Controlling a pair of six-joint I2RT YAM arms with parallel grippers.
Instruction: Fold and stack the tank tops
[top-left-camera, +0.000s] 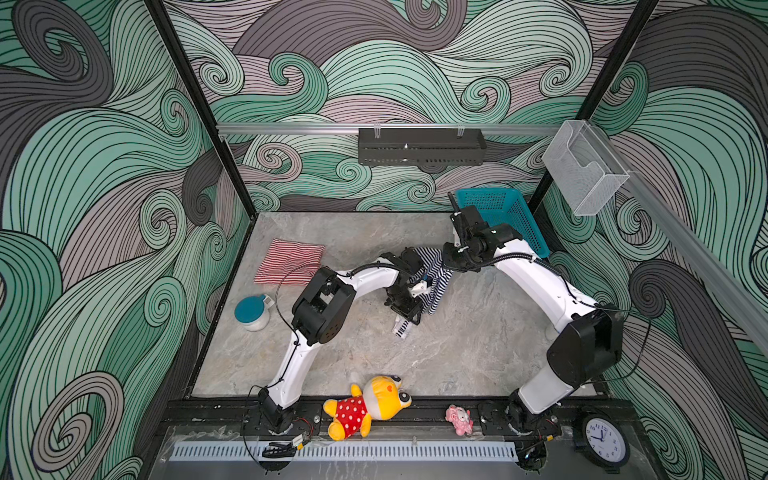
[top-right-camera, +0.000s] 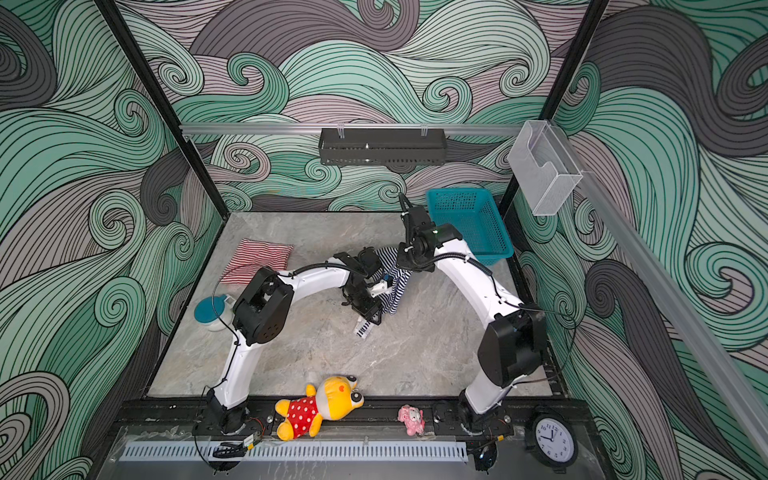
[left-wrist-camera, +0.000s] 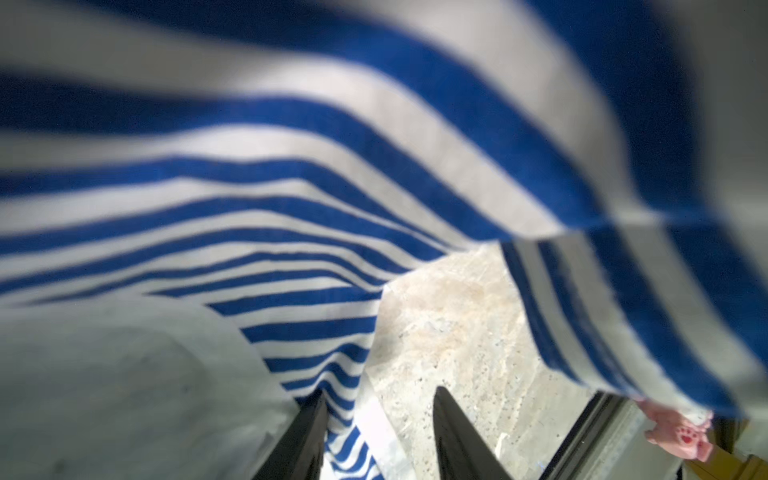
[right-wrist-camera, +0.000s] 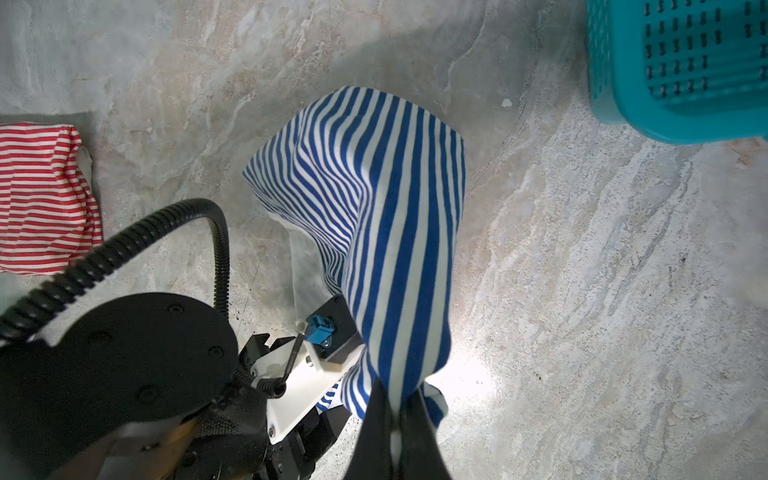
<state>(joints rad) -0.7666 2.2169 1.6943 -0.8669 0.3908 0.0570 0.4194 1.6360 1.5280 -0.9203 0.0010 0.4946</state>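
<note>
The navy-and-white tank top (right-wrist-camera: 395, 208) hangs bunched above the table's middle, and my right gripper (right-wrist-camera: 395, 428) is shut on its upper end. In both top views it drapes between the two wrists (top-left-camera: 434, 282) (top-right-camera: 395, 286). My left gripper (left-wrist-camera: 378, 432) is open just beside and below the hanging cloth. A striped edge of the top (left-wrist-camera: 345, 440) lies in the gap against one finger (left-wrist-camera: 307, 436), while the other finger (left-wrist-camera: 457, 436) stands free over the table. The red-and-white tank top (top-left-camera: 289, 262) (right-wrist-camera: 41, 199) lies folded at the back left.
A teal basket (top-left-camera: 505, 220) stands at the back right, close behind the right wrist. A jar with a blue lid (top-left-camera: 252, 311) sits at the left edge. A yellow plush toy (top-left-camera: 365, 407), a small pink toy (top-left-camera: 459, 419) and a clock (top-left-camera: 601, 440) lie along the front rail.
</note>
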